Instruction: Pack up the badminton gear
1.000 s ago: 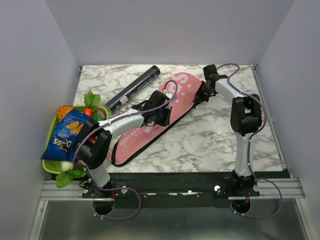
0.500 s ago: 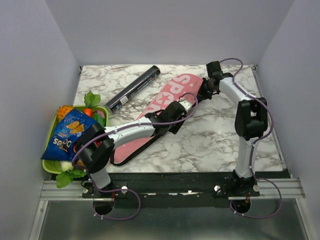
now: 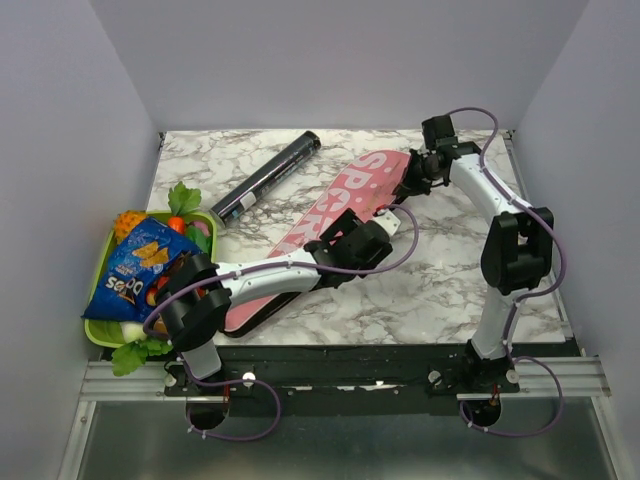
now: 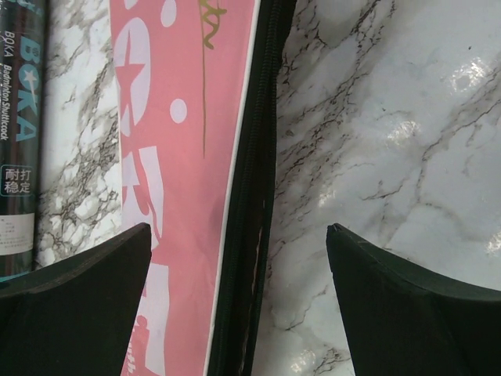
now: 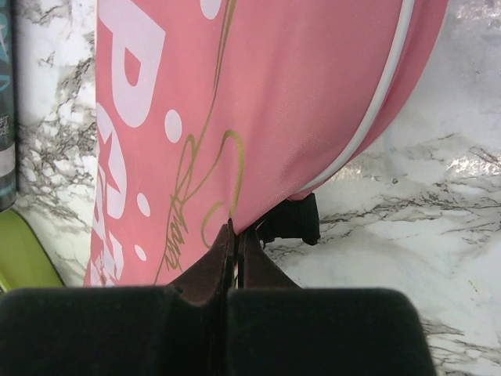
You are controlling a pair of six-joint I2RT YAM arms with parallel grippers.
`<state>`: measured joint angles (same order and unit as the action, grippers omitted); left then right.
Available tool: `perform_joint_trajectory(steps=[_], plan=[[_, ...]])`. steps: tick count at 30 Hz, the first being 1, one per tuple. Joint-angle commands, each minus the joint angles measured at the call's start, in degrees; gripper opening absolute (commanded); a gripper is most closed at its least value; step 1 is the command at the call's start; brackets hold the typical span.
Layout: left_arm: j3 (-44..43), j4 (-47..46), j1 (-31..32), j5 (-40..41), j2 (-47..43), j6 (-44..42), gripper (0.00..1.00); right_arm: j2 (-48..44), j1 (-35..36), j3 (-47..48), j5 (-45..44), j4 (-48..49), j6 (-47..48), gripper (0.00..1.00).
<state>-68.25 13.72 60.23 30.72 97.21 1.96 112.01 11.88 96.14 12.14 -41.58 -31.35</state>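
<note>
The pink bag [image 3: 330, 215] lettered "SPORT" lies slantwise on the marble table, its wide end at the back right. My right gripper [image 3: 409, 184] is shut on that wide end's edge; in the right wrist view the gripper [image 5: 235, 232] pinches the bag [image 5: 258, 102] beside a black tab [image 5: 293, 219]. My left gripper [image 3: 378, 232] hovers open over the bag's right side. In the left wrist view that gripper [image 4: 237, 229] straddles the bag's black zipper edge [image 4: 250, 204], touching nothing. The long black tube [image 3: 266, 177] lies left of the bag, apart from both grippers.
A green tray [image 3: 98, 335] of toy fruit sits at the table's left edge with a blue snack packet [image 3: 135, 272] on top. Bare marble [image 3: 430, 280] lies right of the bag. Grey walls close in the back and both sides.
My left gripper has opened wide and slid right along the bag to its zipper edge. The right gripper, still shut, has lifted the bag's wide end by its edge.
</note>
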Motion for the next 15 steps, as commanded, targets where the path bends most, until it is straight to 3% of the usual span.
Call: perform_joint_trajectory(steps=[1, 15], plan=[[-0.04, -2.29, 0.77, 6.01, 0.79, -1.60, 0.99, -3.90, -0.28, -1.73, 4.47, -1.84, 1.74, 0.01], [4.61, -6.42, 0.77, 6.45, 4.75, -0.99, 0.98, -10.31, -0.19, -4.72, 7.72, -4.38, 3.14, 0.01]])
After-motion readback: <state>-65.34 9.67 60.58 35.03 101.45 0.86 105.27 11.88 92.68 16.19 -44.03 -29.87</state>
